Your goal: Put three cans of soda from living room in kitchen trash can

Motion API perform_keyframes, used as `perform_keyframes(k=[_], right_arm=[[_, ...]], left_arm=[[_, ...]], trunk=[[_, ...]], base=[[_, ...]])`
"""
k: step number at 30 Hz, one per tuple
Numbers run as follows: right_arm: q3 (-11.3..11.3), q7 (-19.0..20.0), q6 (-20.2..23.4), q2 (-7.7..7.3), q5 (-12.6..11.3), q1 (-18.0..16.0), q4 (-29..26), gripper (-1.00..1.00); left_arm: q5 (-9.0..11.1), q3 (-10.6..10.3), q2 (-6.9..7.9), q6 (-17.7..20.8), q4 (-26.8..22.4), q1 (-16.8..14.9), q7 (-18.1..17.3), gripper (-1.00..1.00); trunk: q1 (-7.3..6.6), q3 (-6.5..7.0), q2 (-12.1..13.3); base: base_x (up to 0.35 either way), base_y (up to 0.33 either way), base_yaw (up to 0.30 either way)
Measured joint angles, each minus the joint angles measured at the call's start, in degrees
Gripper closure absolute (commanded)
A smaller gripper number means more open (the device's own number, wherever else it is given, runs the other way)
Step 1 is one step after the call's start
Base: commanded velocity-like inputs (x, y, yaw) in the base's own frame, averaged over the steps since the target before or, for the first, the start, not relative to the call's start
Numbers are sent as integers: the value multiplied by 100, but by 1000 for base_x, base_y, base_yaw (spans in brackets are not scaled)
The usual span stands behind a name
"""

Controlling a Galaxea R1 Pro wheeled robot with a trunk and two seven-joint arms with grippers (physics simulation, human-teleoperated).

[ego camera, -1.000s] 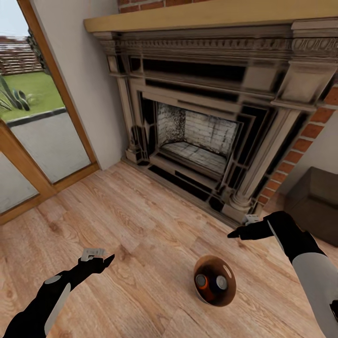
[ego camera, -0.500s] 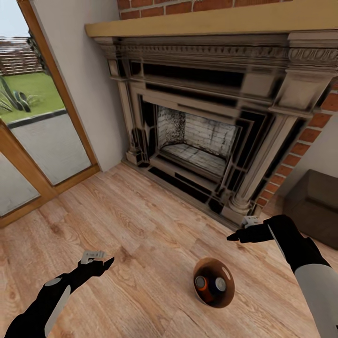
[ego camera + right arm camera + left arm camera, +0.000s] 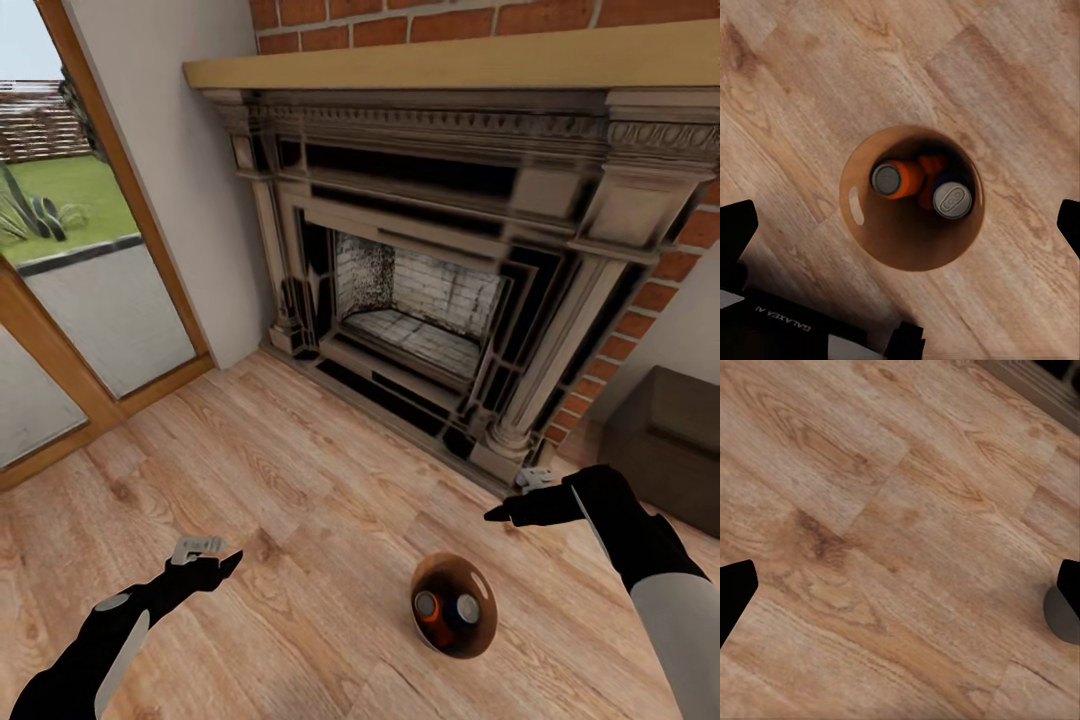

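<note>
Wood floor before fireplace; cans inside bin; both fingers apart, empty.

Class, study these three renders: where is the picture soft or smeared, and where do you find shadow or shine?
Head view: the fireplace carving looks smeared, and the bin is in shadow inside. Left wrist view: the wood floor grain is soft, with a dark blurred shape at one edge. Right wrist view: the bin's inside is shaded around the soda cans, silver tops crisp.
</note>
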Motion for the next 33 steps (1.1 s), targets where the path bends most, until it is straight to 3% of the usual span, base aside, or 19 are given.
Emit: perform_keyframes(k=[10,15,18,24,25,29,30,33], right_arm=[[-5,19,-104,-40,14,292,-2,-100],[-41,24,-989,-78,6,965,9,-100],[-54,56,-1788,-95,-5,1449,17,-100],[-60,174,-2307,-290,-34,1895,34,-100],[-60,319,-2692,-369,-38,2106,39,-100],[-94,554,-3282,-426,-51,2287,68,-100],[-218,656,-3537,-441,-46,2463,117,-100],[-518,699,-3933,-460,-50,2883,192,-100]], left_arm=[[13,27,57,-40,91,8,-43,-100],[12,35,81,-211,447,146,-46,-100],[10,34,84,-563,800,237,-63,-100],[-2,33,94,-1032,1369,300,-78,-100],[-5,29,96,-1288,1645,310,-82,-100],[-3,25,96,-1728,2064,313,-88,-100],[-6,24,97,-2060,2387,317,-90,-100],[-5,16,94,-2584,2914,318,-90,-100]], trunk=[[-220,179,401],[-329,269,602],[-395,323,722],[-527,430,963],[-549,448,1003],[-637,520,1163],[-659,537,1203],[-725,592,1323]], base=[[0,0,0],[0,0,0],[0,0,0],[0,0,0],[0,0,0],[0,0,0],[0,0,0],[0,0,0]])
